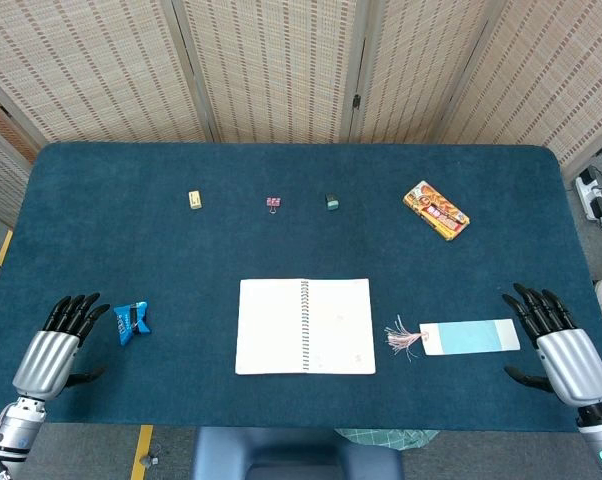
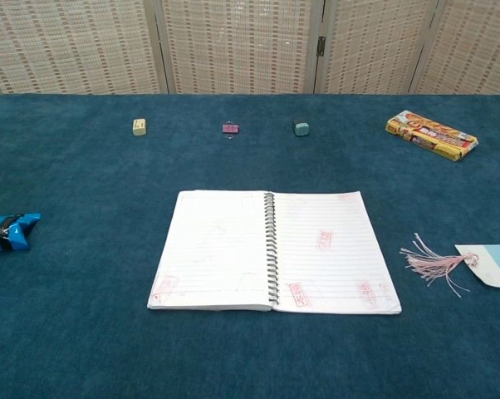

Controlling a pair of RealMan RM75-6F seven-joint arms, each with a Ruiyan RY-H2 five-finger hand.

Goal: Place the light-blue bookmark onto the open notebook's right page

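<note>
Right hand (image 1: 569, 352) seen nearest bookmark (image 1: 468, 337), fingers spread, nothing held.
Bookmark lay lengthwise left-right, tassel toward notebook (image 1: 305, 326); left hand (image 1: 53, 352) also released, well apart.

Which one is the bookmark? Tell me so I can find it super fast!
Find the open notebook in the middle of the blue table. Just right of it, between the notebook and the robot's right hand, lies the bookmark. It is the only flat, light-blue strip, and a pink tassel hangs from the end nearest the notebook.
</note>
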